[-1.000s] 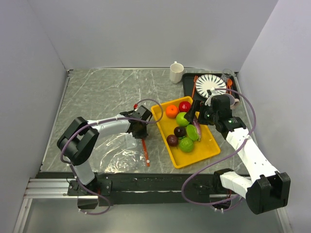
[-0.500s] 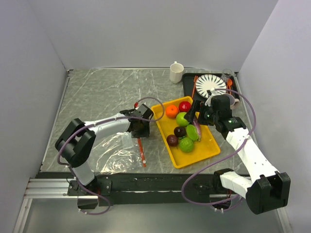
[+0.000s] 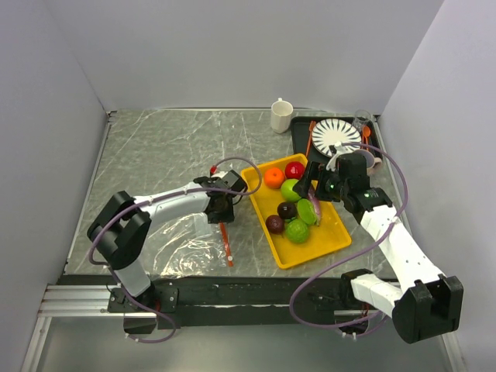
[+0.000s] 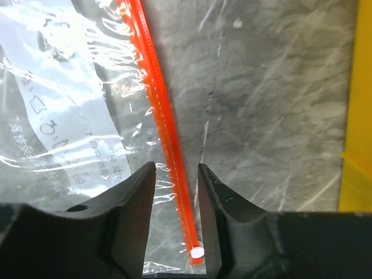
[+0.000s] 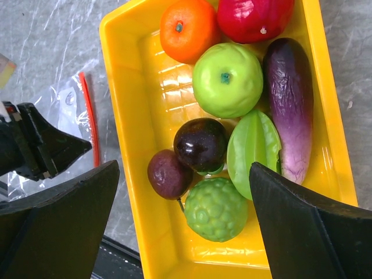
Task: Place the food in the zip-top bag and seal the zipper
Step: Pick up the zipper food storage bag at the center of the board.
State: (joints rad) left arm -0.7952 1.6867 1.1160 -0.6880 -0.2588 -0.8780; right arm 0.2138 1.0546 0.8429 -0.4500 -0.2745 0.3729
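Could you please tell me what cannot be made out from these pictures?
Top view: the left end effector covers the zipper's far end.
Left wrist: the zip-top bag is cut off by frame edges.
Right wrist: the right end effector's finger hides part of the bag.

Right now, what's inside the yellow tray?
The yellow tray holds an orange fruit, a red fruit, a green apple, a long purple eggplant, a ribbed green fruit, a dark purple fruit, a smaller dark purple fruit and a bumpy green fruit. Whatever lies beneath them is covered.
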